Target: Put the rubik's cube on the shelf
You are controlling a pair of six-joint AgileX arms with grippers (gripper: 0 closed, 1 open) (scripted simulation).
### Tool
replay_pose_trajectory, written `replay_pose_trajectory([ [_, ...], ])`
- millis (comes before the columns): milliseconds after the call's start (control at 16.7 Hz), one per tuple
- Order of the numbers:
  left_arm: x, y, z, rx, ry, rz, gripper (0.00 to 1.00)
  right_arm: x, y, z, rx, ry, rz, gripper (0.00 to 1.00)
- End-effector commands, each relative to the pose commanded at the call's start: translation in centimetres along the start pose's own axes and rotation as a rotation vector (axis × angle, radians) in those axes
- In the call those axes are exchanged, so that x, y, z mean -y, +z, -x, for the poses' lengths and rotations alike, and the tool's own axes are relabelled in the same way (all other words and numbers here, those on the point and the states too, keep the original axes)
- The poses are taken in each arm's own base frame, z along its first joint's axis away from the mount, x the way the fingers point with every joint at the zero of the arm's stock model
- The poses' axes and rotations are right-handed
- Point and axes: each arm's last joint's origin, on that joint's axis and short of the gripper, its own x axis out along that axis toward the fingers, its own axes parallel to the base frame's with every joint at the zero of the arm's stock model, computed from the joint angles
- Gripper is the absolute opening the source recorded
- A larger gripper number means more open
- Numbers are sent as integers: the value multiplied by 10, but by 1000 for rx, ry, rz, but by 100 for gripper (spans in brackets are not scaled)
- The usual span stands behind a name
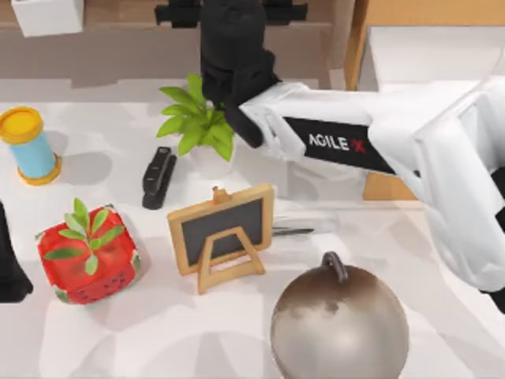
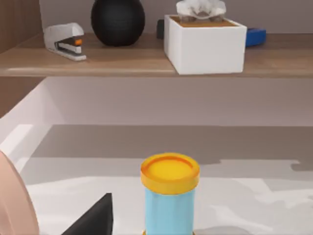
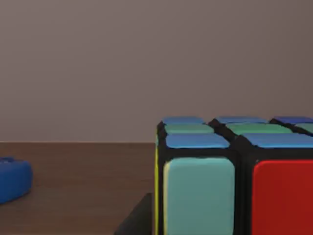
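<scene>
The rubik's cube (image 3: 234, 181) has teal, red, blue and green squares with black edges and sits close up in the right wrist view, over the brown board of the shelf (image 3: 73, 186). A dark finger (image 3: 136, 223) of my right gripper lies against its yellow side. From above, my right arm reaches from the right across the table, and its black gripper (image 1: 233, 35) is over the shelf (image 1: 126, 20) at the back, covering the cube. My left gripper (image 1: 8, 272) is parked at the table's left edge.
On the table are a potted plant (image 1: 197, 126), black stapler (image 1: 158, 178), small chalkboard easel (image 1: 222, 233), bronze kettlebell (image 1: 339, 324), strawberry cube (image 1: 87, 257) and yellow-lidded blue cylinder (image 1: 28, 146). The shelf (image 2: 122, 61) holds a white stapler (image 2: 63, 41), black ball (image 2: 117, 22), white box (image 2: 205, 44) and a blue item (image 3: 12, 178).
</scene>
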Motion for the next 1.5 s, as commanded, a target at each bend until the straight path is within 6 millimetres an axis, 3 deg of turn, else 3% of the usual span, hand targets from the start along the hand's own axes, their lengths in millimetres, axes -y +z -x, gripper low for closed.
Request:
replay_pose_trajectory([
  [120, 0, 0, 0, 0, 0, 0, 100, 0, 0, 0, 0, 0, 0, 98],
  [180, 0, 0, 0, 0, 0, 0, 100, 0, 0, 0, 0, 0, 0, 100],
  [720, 0, 0, 0, 0, 0, 0, 100, -2, 0, 1, 0, 4, 0, 100],
  [900, 0, 0, 0, 0, 0, 0, 100, 7, 7, 4, 35, 39, 36, 100],
  [1200, 0, 0, 0, 0, 0, 0, 100, 47, 17, 27, 181, 136, 240, 100],
  [1500, 0, 0, 0, 0, 0, 0, 100, 118, -16, 93, 254, 202, 641, 100],
])
